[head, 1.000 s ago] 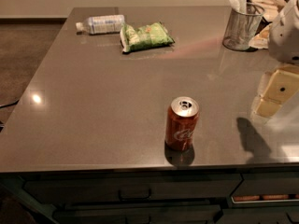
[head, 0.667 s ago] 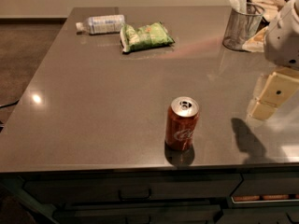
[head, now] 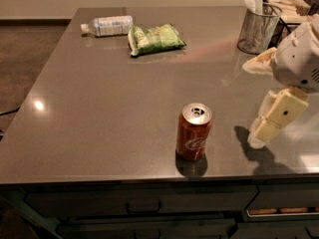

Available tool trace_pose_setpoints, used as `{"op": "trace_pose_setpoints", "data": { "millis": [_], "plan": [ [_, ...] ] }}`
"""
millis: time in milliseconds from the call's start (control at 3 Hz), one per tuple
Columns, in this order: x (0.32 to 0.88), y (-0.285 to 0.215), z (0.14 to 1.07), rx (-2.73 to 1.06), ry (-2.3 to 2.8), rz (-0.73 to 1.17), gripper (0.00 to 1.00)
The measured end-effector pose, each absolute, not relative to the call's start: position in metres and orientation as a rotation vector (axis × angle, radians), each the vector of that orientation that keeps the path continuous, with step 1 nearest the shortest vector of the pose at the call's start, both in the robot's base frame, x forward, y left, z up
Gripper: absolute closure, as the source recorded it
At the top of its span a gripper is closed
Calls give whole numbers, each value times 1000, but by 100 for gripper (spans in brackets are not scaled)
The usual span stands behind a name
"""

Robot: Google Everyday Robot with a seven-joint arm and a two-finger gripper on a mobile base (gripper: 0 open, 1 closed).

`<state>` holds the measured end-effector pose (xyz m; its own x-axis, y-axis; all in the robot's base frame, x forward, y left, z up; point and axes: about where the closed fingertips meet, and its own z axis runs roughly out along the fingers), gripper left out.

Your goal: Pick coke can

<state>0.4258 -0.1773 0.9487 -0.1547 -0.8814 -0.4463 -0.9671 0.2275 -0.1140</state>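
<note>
The coke can [head: 193, 132] stands upright near the front edge of the grey table [head: 109, 108], reddish-orange with a white script logo and a silver top with pull-tab. My gripper [head: 264, 128] hangs at the right, above the table, to the right of the can and apart from it. Its cream-coloured fingers [head: 277, 114] point down and to the left. Nothing is held in it.
A clear plastic water bottle [head: 107, 25] lies at the far left of the table. A green snack bag [head: 155, 38] lies beside it. A wire mesh cup with napkins [head: 258, 25] stands at the far right. Drawers run below the front edge.
My gripper has moved a little to the left and down, closer to the can. The can has not moved.
</note>
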Motion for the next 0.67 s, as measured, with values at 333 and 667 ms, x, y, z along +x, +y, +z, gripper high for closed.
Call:
{"op": "trace_pose_setpoints", "data": {
  "millis": [333,667],
  "plan": [
    [421,-153,935,-1695,1996,368,0],
    [419,-138,923,-1692,1936,384,0]
  ]
}}
